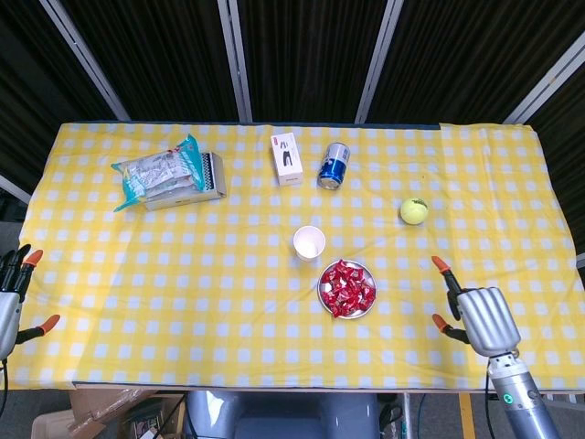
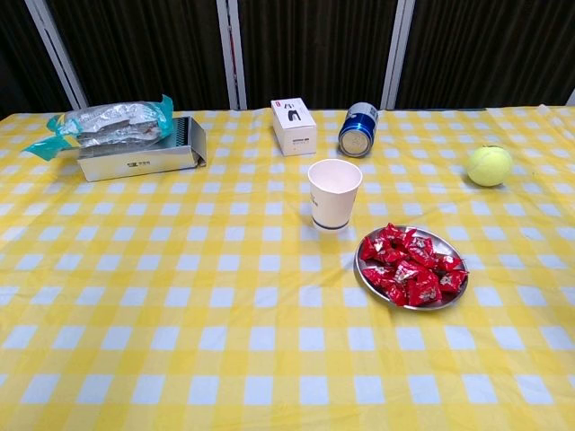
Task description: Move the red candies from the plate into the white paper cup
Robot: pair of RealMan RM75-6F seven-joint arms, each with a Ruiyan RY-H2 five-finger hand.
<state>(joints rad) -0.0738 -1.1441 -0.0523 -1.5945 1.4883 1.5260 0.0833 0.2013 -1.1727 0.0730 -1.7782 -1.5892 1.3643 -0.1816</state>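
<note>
All red candies [image 2: 411,267] on steel plate [image 2: 368,273]; white paper cup [image 2: 334,193] looks empty. Right hand [image 1: 476,315] empty, thumb and index finger apart, other fingers [image 1: 442,266] curled in, candies well beyond fingertips. Left hand [image 1: 11,297] idle, fingers apart.

A heap of red candies [image 2: 410,267] in shiny wrappers fills a round silver plate [image 2: 367,268] lying flat on the yellow-checked cloth, right of the table's middle. The white paper cup [image 2: 334,193] stands upright and open-mouthed just behind the plate's left edge, close beside it but apart.
</note>
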